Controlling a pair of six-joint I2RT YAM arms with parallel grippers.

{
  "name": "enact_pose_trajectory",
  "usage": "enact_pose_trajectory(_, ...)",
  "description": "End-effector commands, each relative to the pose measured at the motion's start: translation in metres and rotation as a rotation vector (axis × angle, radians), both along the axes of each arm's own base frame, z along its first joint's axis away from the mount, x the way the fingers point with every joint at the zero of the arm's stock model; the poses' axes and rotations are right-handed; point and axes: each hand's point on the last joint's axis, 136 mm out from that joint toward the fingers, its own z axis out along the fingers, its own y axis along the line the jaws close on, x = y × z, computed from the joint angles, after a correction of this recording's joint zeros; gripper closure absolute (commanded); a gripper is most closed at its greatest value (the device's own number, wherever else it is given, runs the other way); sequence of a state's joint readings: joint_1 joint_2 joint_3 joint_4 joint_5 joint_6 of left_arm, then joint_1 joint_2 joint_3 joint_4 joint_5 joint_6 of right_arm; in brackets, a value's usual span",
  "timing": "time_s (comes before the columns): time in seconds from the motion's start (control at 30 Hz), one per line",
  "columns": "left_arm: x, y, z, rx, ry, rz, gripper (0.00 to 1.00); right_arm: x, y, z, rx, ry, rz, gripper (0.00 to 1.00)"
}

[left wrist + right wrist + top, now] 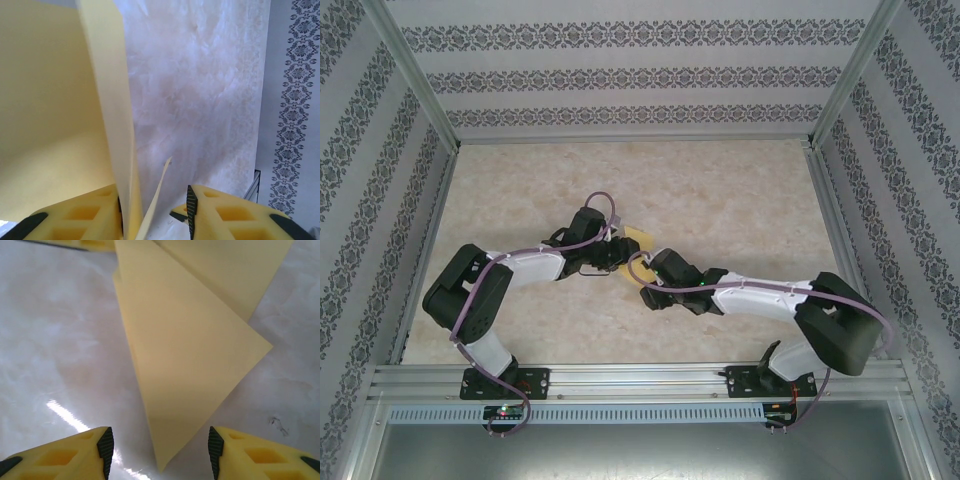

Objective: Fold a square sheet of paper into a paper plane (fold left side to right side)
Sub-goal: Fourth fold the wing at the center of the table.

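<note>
Between the parted fingers of the right gripper (pixel 160 442), a corner of the yellow paper (pixel 190 350) stands up off the marble table (pixel 60 340). In the left gripper (pixel 155 205), jaws apart, a raised flap is leaned against one finger, ungripped.

This looks like a robot test cell in a lab, not a home. The marble-look table (pixel 720 190) is boxed in by aluminium posts (pixel 415 75) and wallpaper-patterned panels (pixel 620 75). An aluminium rail (pixel 640 380) along its near edge carries two bolted arm bases (pixel 505 383).
</note>
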State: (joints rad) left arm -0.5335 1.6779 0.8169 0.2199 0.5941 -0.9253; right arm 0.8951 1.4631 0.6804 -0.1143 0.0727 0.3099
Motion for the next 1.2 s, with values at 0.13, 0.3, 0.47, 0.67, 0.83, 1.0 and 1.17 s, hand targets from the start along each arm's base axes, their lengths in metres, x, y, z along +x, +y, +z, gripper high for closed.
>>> enact_pose_trajectory(0.13,-0.001,-0.011,0.017,-0.022,-0.012,-0.012,0.68,0.016,0.014,0.006,-0.012,-0.069,-0.018,0.48)
enact_pose_trajectory(0.3,0.000,-0.012,0.019,-0.024,-0.016,-0.015,0.72,0.016,0.016,0.001,-0.022,-0.062,-0.017,0.51)
enact_pose_trajectory(0.47,0.001,-0.012,0.019,-0.022,-0.015,-0.012,0.75,0.018,0.016,-0.003,-0.033,-0.063,-0.024,0.56)
enact_pose_trajectory(0.67,0.000,-0.010,0.019,-0.011,-0.015,-0.011,0.76,0.018,0.015,-0.006,-0.042,-0.057,-0.031,0.68)
enact_pose_trajectory(0.83,-0.001,-0.008,0.020,-0.001,-0.020,-0.010,0.74,0.017,0.015,-0.009,-0.050,-0.048,-0.034,0.78)
enact_pose_trajectory(1.0,-0.002,-0.004,0.021,0.022,-0.025,-0.007,0.66,0.016,0.013,-0.012,-0.059,-0.039,-0.033,0.87)
enact_pose_trajectory(1.17,-0.005,0.001,0.022,0.039,-0.033,-0.004,0.56,0.014,0.012,-0.014,-0.055,-0.033,-0.037,0.93)
